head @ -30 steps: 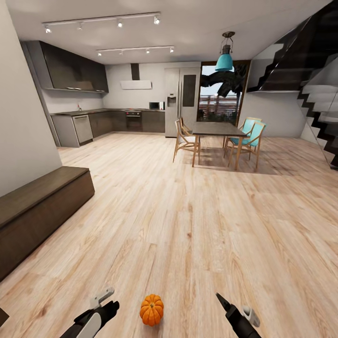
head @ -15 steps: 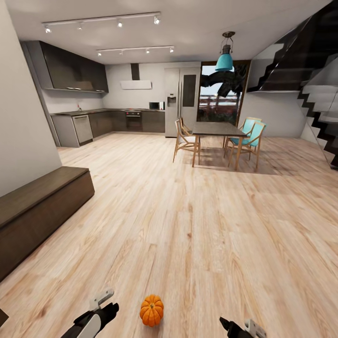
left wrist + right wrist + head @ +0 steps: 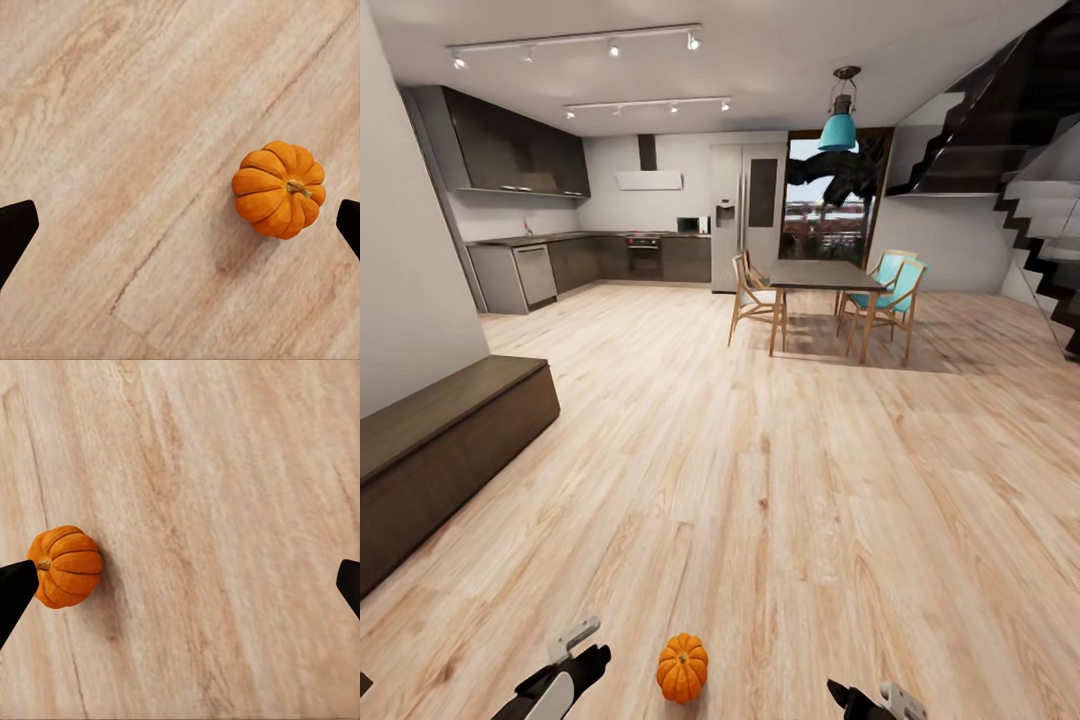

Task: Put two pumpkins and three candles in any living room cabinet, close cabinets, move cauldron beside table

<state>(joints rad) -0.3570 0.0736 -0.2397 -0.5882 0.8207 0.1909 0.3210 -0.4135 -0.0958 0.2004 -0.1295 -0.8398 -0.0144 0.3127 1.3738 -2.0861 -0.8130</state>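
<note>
I'm seeing the cabinet (image 3: 440,440) sitting closed at far left. My left gripper (image 3: 575,650) is hanging fingers apart, empty, the pumpkin (image 3: 682,668) lying on the floor (image 3: 760,480) between both arms. My right gripper (image 3: 865,698) has dropped lower since a second ago, lining up a grab; it's cut off by the frame, fingers wide apart in its wrist view.

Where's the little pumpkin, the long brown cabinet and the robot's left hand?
pumpkin (image 3: 682,668): head view, on its ribbed orange side.
cabinet (image 3: 430,410): head view, on its flat dark-brown top.
left hand (image 3: 582,642): head view, between its two fingertips.
</note>
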